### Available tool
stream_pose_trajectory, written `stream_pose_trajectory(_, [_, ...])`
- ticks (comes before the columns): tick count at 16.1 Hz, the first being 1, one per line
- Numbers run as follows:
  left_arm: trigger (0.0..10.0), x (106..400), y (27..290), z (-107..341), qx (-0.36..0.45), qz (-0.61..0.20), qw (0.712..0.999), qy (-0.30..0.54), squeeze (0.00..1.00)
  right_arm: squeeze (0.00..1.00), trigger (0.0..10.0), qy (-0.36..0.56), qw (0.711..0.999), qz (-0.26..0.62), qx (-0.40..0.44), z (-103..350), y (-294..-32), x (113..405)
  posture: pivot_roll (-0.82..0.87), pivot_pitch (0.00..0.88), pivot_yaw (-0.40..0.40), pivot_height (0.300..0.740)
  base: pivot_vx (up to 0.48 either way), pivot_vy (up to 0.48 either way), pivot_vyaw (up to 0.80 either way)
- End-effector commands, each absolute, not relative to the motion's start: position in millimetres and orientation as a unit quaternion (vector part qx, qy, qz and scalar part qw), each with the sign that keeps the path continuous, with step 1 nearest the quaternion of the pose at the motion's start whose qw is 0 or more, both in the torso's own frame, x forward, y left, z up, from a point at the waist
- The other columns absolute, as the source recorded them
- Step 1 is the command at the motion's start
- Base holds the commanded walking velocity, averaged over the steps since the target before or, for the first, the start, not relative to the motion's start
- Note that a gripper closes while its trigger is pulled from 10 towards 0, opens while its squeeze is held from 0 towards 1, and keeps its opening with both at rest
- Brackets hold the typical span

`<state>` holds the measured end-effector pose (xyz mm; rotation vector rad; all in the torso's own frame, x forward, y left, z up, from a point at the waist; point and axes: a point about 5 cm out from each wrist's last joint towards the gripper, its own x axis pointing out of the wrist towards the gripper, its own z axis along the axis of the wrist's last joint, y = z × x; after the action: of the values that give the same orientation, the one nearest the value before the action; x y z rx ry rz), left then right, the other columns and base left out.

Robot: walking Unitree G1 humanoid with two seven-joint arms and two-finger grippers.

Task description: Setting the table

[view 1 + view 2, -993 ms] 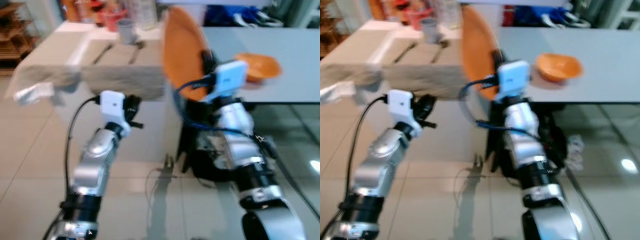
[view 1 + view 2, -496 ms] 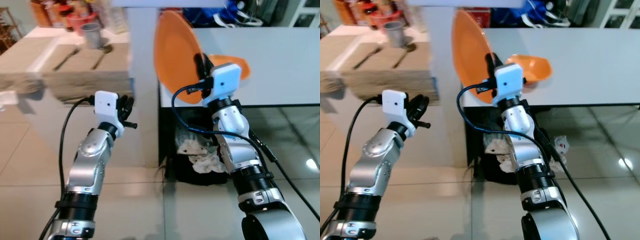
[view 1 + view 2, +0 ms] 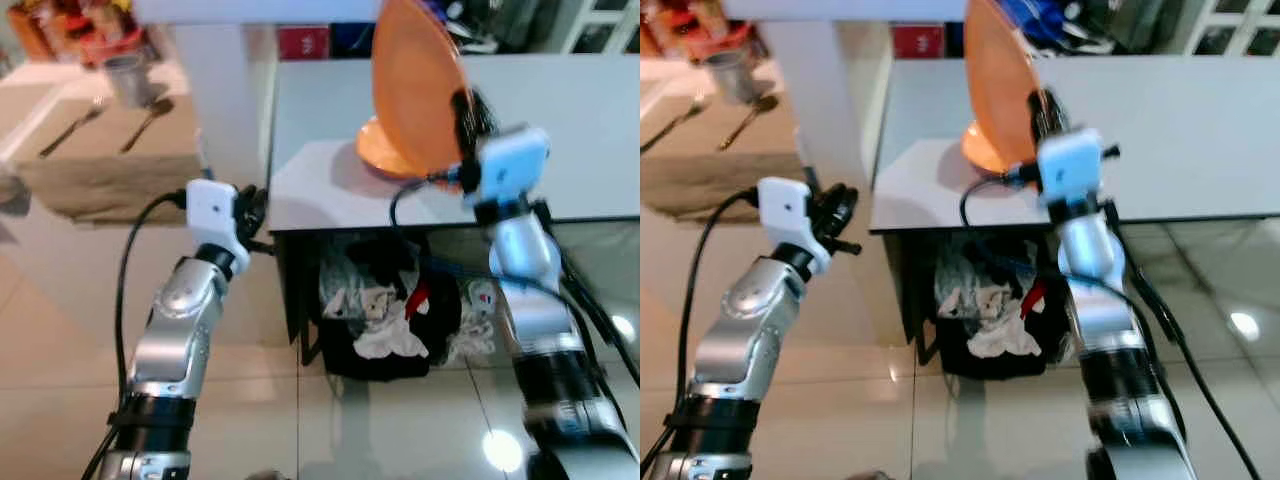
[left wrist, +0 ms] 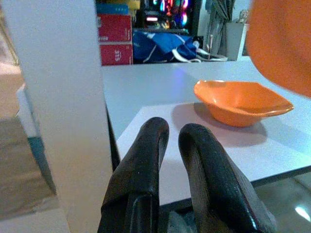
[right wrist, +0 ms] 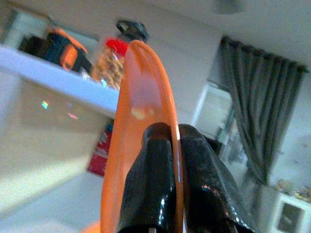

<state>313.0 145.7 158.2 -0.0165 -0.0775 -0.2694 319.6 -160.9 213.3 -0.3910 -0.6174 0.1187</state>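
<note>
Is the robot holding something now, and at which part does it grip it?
Yes. The right gripper pinches the orange plate by its rim, holding it on edge above the grey table. The left gripper holds nothing.

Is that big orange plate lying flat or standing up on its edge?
On edge: the right gripper holds the orange plate upright by its rim, above the table.

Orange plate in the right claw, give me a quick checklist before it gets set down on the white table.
1. Grip: right claw pinches the orange plate at its rim: ok.
2. Plate level: it stands on edge, nearly upright: not ok.
3. Position: plate is above the white table: ok.
4. Landing spot: orange bowl sits just beneath the plate: not ok.
5. Left claw: shut, holding nothing, short of the table edge: ok.
6. Plate surface clean: cannot tell.
</note>
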Motion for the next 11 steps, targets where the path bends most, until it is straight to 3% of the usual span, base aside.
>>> stream_pose_trajectory(1, [10.0, 309, 156, 154, -0.004, -0.118, 0.993, -0.029, 0.00, 0.00, 0.0, -0.301, 0.931, 0.013, -0.206, 214, -183, 312, -0.08, 0.000, 0.034, 0.740, 0.000, 0.000, 0.00])
stream_pose_trajectory(5, [10.0, 300, 175, 158, 0.000, -0.084, 0.996, -0.039, 0.00, 0.00, 0.0, -0.246, 0.933, -0.074, -0.254, 187, -228, 287, -0.09, 0.000, 0.029, 0.740, 0.000, 0.000, 0.00])
stream_pose_trajectory(7, [10.0, 294, 177, 154, -0.003, -0.077, 0.997, -0.032, 0.00, 0.00, 0.0, -0.225, 0.936, -0.075, -0.260, 174, -231, 279, -0.09, 0.000, 0.029, 0.740, 0.000, 0.000, 0.00])
stream_pose_trajectory(11, [10.0, 270, 192, 120, -0.006, -0.047, 0.998, 0.040, 0.00, 0.00, 0.0, -0.111, 0.974, -0.019, -0.195, 121, -214, 270, -0.09, 0.000, 0.029, 0.740, 0.000, 0.000, 0.00])
